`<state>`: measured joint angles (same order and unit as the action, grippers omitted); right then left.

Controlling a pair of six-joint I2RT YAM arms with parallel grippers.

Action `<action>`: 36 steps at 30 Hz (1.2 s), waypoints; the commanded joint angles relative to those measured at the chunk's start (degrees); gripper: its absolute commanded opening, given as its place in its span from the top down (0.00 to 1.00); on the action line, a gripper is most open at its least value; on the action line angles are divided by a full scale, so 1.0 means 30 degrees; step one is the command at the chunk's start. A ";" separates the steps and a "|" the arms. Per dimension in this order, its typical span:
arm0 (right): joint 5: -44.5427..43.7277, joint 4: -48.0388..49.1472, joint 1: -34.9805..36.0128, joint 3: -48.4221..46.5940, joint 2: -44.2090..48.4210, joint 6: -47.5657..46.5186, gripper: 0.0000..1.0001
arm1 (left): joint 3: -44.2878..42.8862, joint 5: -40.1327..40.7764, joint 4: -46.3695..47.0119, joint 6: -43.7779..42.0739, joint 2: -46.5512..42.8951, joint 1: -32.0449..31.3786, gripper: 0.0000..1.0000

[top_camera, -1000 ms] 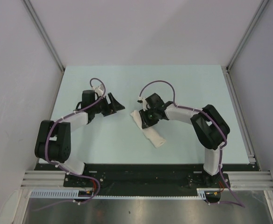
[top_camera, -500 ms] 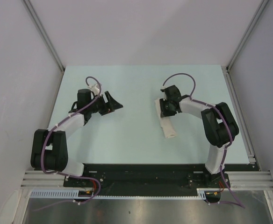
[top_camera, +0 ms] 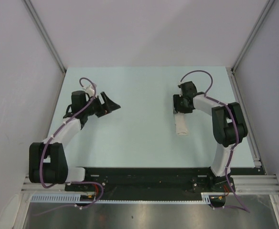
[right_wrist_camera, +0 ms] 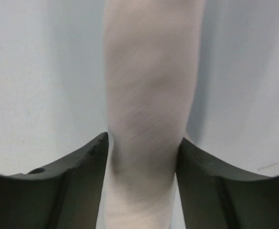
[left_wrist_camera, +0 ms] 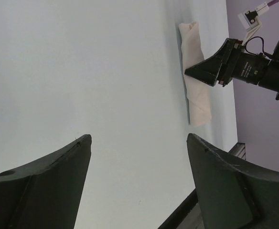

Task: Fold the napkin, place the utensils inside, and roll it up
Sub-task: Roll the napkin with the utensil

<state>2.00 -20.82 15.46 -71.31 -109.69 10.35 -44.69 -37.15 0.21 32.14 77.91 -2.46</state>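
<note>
White cloth bulges between the dark fingers of the right gripper, which is opening across the width of the rolled napkin. No utensil shows. The roll lies on the pale green table toward 3 o'clock in the top view, running 12 to 6. Soft, light and likely to unwind, it probably needs a mid-roll pinch. At 9 o'clock the left gripper hangs wide open, empty.

Rolled white napkin, lying lengthwise.
</note>
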 commanded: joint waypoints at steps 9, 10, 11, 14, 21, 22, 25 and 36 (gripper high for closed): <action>0.0006 -0.1644 -0.0643 -0.0810 0.3189 -0.0872 0.17 | -0.0835 0.1072 -0.2909 -0.2744 -0.4463 0.2399 0.06; 0.0065 -0.1673 -0.0672 -0.0753 0.3629 -0.0843 0.13 | -0.0924 0.1131 -0.3404 -0.3035 -0.4959 0.2518 0.05; 0.0240 -0.1674 -0.0701 -0.0752 0.4532 -0.0842 0.05 | -0.1012 0.1248 -0.3612 -0.3183 -0.5225 0.2606 0.05; 0.0271 -0.1908 -0.0819 -0.0344 0.6436 -0.0959 0.05 | -0.1217 0.1540 -0.4462 -0.3564 -0.6163 0.2928 0.03; 0.0125 0.0606 -0.0877 0.4484 1.2874 -0.1282 0.04 | -0.0138 0.1630 -0.4671 -0.3888 -0.9237 0.3222 0.00; 0.0037 0.1540 -0.0877 0.5188 1.3616 -0.1253 0.05 | 0.0040 0.1688 -0.4582 -0.3858 -0.9618 0.3222 0.00; -0.0051 0.3386 -0.0877 0.7972 1.6569 -0.1078 0.04 | 0.0919 0.2067 -0.4288 -0.3887 -1.1171 0.3222 0.00; -0.0404 0.5153 -0.0907 1.1290 1.9864 -0.0315 0.04 | 0.2384 0.3271 -0.4904 -0.4649 -1.3635 0.3222 0.00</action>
<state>1.48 -10.31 12.93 -36.97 -50.57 8.58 -38.98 -28.80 -14.98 19.75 38.81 6.63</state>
